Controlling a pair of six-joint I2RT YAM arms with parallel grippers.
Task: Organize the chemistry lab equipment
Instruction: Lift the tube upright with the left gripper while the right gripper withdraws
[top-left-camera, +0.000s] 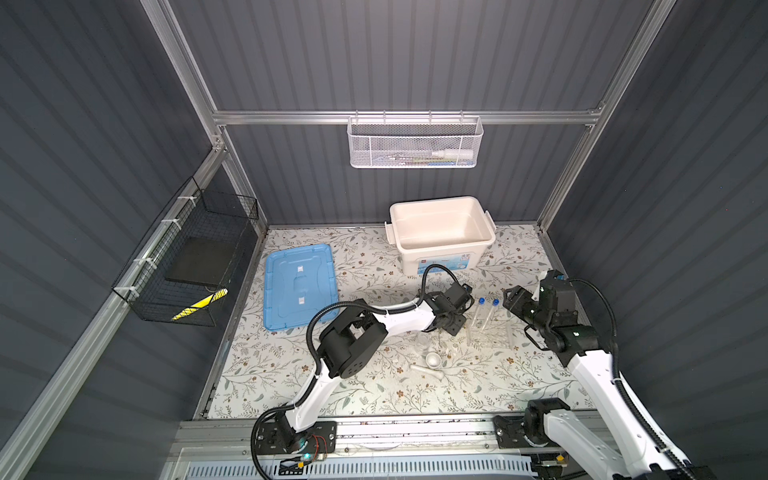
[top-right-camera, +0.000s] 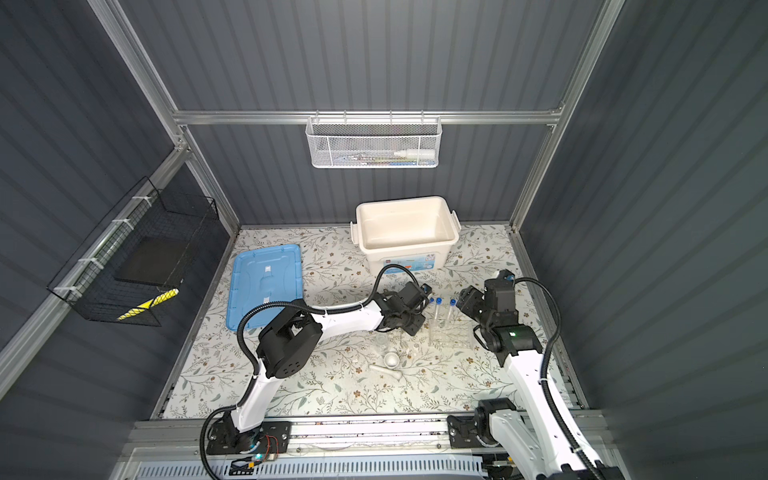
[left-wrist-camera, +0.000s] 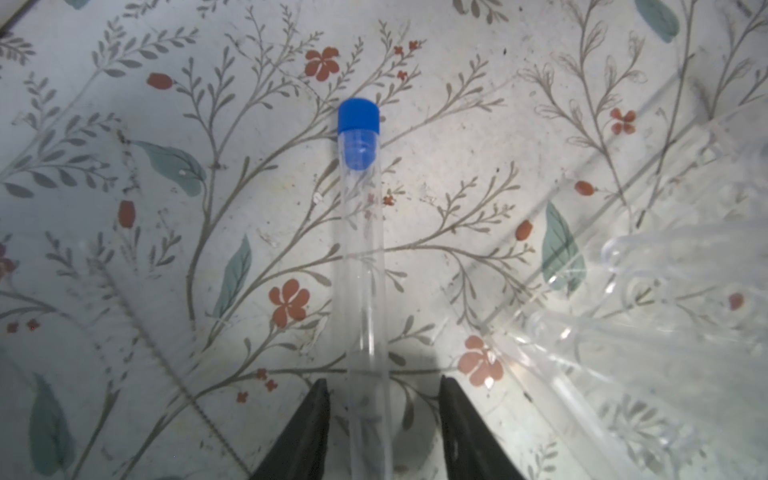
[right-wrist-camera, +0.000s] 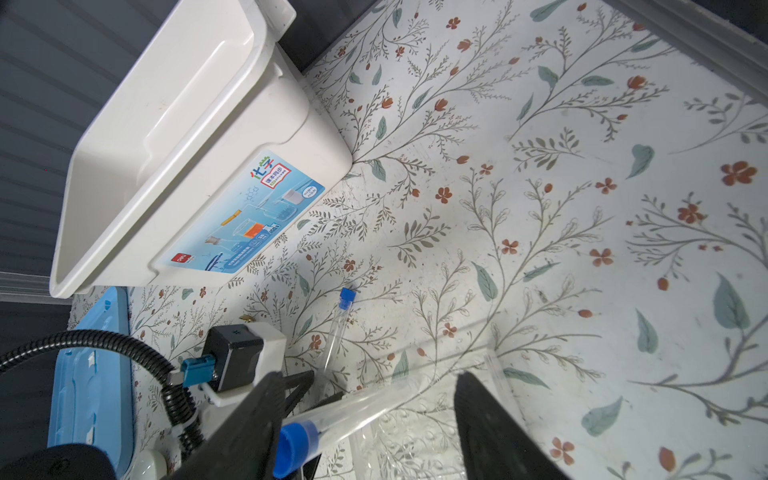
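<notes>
Beside the clear rack (top-left-camera: 490, 336) on the table (top-left-camera: 374, 395), the left hand (left-wrist-camera: 383, 380) stands narrowly parted around a blue-capped test tube (left-wrist-camera: 360, 249) without pinching it, while the right hand (right-wrist-camera: 370, 374) gapes empty beside a second tube (right-wrist-camera: 320, 430).

We see a floral-patterned counter (top-left-camera: 374, 399) boxed in by dark grey ribbed walls (top-left-camera: 395, 54) on aluminium framing (top-left-camera: 291, 117)

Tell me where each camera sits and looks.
Top views: high in front, looking down on the table; left arm and right arm show.
Left wrist: on the left arm, looking past the left pincer at a blue-capped tube.
Right wrist: on the right arm, looking past the right pincer toward the white tub.
Shared: both wrist views show that tube.
</notes>
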